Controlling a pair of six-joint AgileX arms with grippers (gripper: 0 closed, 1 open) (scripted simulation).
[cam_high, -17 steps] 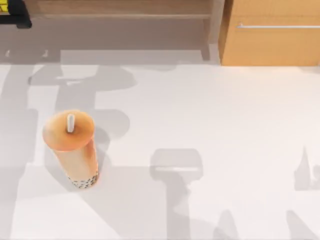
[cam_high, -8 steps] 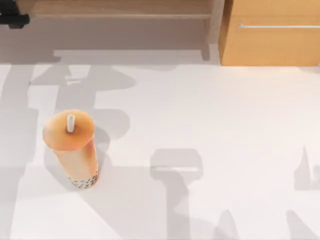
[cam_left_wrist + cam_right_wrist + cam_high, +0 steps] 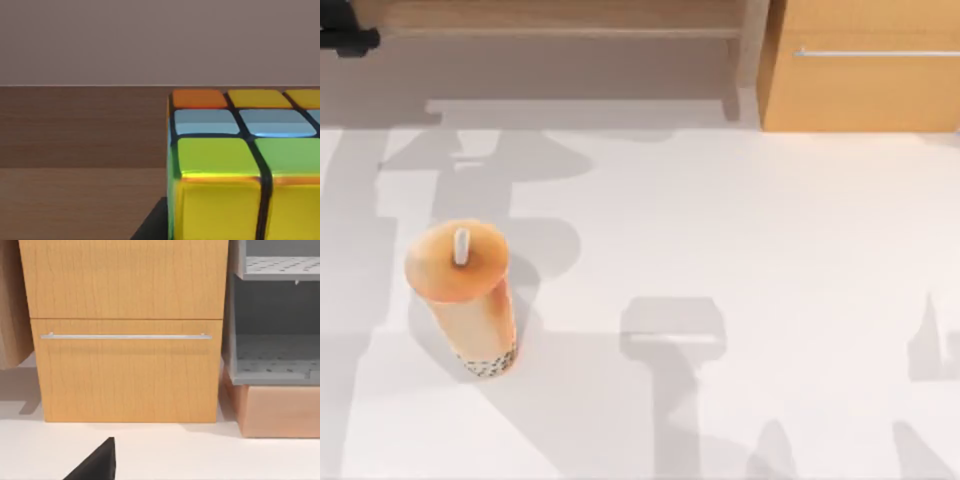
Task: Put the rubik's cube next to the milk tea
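Top view: milk tea (image 3: 463,295) stood upright at the left of the white surface (image 3: 740,230).

Nearest in the left wrist view, the rubik's cube (image 3: 245,165) sat close to the lens at the lower right of the frame, over a brown wooden shelf (image 3: 80,150), a plain wall beyond. At the top view's upper left corner a dark part of the left arm (image 3: 348,38) showed; whether its hand gripped the cube I cannot tell. Farther back, at the upper right, stood a wooden drawer cabinet (image 3: 865,70). The right hand's state cannot be told either.
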